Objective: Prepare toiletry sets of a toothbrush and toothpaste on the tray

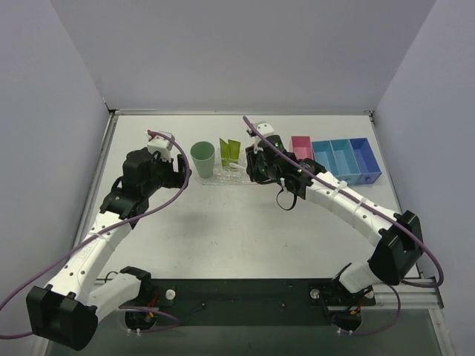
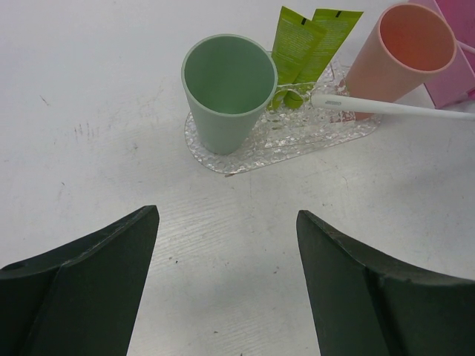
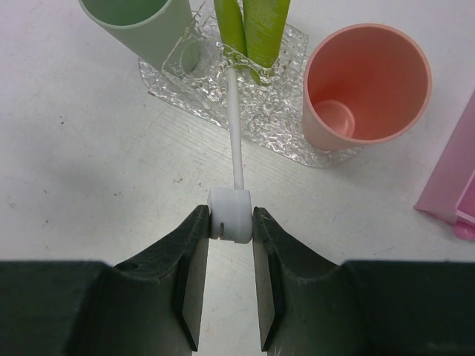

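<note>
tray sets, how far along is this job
Done: two lime-green toothpaste tubes stand on the tray between the green cup and the salmon cup. In hand: the right gripper is shut on the toothbrush, whose tip is by the tubes. To do: setting it down and letting go; the left gripper is open.

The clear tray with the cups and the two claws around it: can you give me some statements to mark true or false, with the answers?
1. The right claw is shut on the end of the toothbrush. True.
2. The left claw is gripping the green cup. False: it is open and empty, short of the tray.
3. Two lime-green tubes stand on the tray between the green cup and the salmon cup. True.
4. The toothbrush stands upright inside the salmon cup. False: that cup is empty; the brush lies roughly level in the right claw, its handle end by the foot of the tubes.
</note>
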You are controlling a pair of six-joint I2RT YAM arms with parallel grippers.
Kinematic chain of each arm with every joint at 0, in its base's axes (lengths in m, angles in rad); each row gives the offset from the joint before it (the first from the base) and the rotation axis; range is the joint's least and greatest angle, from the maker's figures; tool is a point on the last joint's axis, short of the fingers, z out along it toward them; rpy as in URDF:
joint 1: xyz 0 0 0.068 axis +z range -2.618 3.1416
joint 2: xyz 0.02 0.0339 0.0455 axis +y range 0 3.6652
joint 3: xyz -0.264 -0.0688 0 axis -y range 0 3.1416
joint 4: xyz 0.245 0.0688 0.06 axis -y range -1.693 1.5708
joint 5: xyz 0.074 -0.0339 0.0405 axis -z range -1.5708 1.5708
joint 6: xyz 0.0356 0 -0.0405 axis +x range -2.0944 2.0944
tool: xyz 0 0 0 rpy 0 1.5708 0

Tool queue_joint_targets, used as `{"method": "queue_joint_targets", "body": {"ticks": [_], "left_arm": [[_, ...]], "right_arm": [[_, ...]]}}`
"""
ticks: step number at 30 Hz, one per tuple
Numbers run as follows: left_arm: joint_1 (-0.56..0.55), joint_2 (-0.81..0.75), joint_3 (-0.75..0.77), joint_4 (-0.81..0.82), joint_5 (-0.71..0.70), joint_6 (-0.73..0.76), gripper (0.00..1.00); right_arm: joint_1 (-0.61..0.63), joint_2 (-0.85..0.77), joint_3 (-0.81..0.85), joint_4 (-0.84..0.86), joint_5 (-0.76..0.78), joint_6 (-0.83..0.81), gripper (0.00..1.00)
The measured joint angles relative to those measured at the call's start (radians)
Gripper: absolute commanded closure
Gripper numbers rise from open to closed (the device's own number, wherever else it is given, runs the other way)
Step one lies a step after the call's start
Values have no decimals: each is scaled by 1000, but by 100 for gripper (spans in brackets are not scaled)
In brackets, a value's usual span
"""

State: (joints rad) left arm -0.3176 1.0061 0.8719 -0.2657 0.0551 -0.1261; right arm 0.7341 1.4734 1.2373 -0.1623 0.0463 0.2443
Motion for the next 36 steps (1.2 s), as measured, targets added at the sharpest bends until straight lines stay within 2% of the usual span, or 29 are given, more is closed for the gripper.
{"method": "queue_joint_targets", "body": {"ticks": [24,36], "left_arm": [[-6,0,0,0,-25,8,14],[-11,-3,0,0,-29,9,14]], "right_arm": [[85,110,89,-37,154,-102,100],[98,180,131,-40,170,-120,100]]}}
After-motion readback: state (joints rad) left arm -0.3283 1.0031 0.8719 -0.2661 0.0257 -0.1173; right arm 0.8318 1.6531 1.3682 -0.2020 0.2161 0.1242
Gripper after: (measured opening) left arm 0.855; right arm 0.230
